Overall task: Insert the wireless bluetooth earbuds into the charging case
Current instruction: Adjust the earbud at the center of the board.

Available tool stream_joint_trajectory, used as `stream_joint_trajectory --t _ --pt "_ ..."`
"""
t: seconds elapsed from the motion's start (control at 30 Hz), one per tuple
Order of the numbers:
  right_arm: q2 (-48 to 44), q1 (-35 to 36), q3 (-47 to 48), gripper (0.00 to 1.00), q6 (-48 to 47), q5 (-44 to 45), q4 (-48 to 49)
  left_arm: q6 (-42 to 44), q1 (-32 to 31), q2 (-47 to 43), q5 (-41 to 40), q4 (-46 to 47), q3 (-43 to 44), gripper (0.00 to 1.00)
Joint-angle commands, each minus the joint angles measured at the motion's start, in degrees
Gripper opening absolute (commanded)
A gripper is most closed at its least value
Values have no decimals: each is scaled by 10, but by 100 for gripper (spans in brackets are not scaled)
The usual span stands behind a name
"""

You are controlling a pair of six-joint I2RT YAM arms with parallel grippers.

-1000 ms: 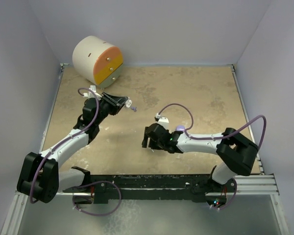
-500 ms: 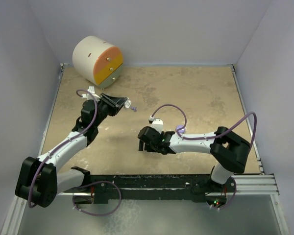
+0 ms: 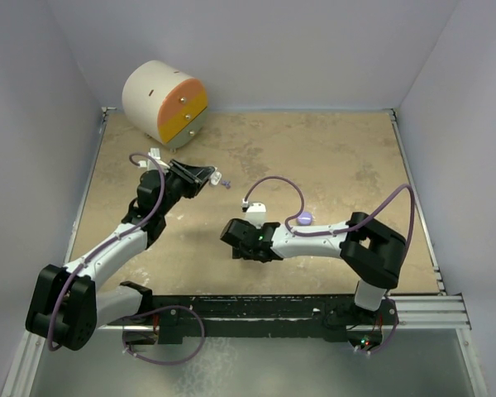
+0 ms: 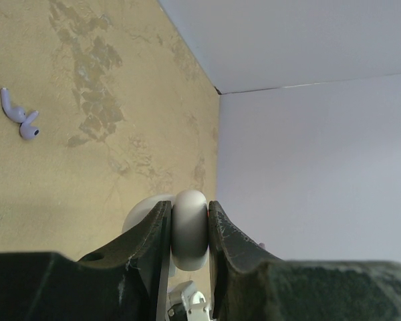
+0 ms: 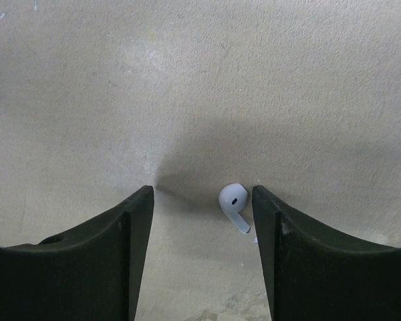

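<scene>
Pick-up step: right gripper, jaws apart, straddles the white earbud lying near its 3 o'clock finger, so the next move should shift toward 3 o'clock, descend, close; left gripper clamps the case, purple earbud at its 10 o'clock

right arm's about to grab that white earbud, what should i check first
1. Right gripper open: ok.
2. White earbud between its fingers: ok, though close to one finger.
3. Earbud lying free on the table: ok.
4. Left gripper shut on the white round case: ok.
5. Case open to take the earbud: cannot tell.
6. Purple earbud clear of both grippers: ok.
</scene>
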Motion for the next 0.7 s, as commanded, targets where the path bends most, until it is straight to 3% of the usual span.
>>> stream_joint_trajectory --t 0.0,0.67 --pt "38 16 -4 62 20 -18 -78 -5 3 -14 3 36 -9 0" --pt "47 21 -23 47 22 -31 -80 0 3 -6 7 37 -4 0"
